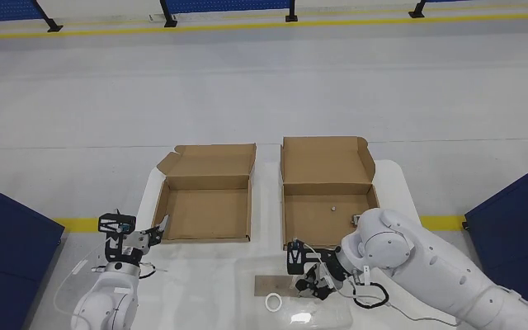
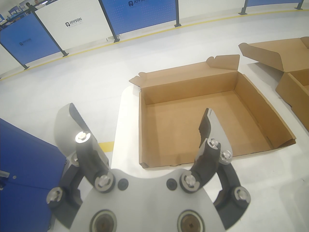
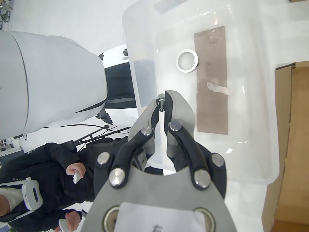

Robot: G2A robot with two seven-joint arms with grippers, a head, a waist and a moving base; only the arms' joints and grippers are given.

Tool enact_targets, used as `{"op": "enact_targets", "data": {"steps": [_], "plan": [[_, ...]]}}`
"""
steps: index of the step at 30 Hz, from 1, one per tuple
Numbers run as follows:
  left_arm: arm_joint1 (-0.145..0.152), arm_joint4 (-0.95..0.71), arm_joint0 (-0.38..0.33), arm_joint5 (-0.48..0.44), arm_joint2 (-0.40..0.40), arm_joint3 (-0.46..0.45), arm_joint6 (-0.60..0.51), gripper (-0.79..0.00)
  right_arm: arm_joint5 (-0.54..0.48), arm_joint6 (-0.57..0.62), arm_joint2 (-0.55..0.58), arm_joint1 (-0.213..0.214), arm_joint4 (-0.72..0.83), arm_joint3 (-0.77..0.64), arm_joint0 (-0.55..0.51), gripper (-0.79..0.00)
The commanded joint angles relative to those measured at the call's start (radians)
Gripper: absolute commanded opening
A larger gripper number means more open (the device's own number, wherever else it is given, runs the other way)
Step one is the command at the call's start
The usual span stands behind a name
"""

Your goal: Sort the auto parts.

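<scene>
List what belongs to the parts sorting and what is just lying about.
Job: small metal bolt in the right gripper; white ring in the clear plastic bin; left open cardboard box; right open cardboard box holding a small part.
Lying about: brown flat strip; pale scrap on it; blue partition panels.

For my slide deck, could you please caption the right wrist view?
Right end effector grips a bolt at a clear bin holding a ring.
</scene>
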Motion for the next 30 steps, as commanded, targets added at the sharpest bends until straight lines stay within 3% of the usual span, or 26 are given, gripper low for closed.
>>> {"op": "enact_targets", "data": {"steps": [1,8,13,20,30], "plan": [[0.000,0.000,0.000,0.000,0.000,0.000,0.000,0.000,0.001,0.001,0.000,-0.001,-0.002,0.000,0.000,-0.785],[0.000,0.000,0.000,0.000,0.000,0.000,0.000,0.000,0.001,0.001,0.000,-0.001,-0.002,0.000,0.000,-0.785],[0.000,0.000,0.000,0.000,0.000,0.000,0.000,0.000,-0.060,-0.060,0.054,0.016,0.135,0.046,-0.023,-0.785],[0.000,0.000,0.000,0.000,0.000,0.000,0.000,0.000,-0.147,-0.147,0.054,0.085,0.398,0.060,-0.038,-0.785],[0.000,0.000,0.000,0.000,0.000,0.000,0.000,0.000,-0.333,-0.333,-0.114,0.188,0.534,0.023,0.036,-0.785]]}}
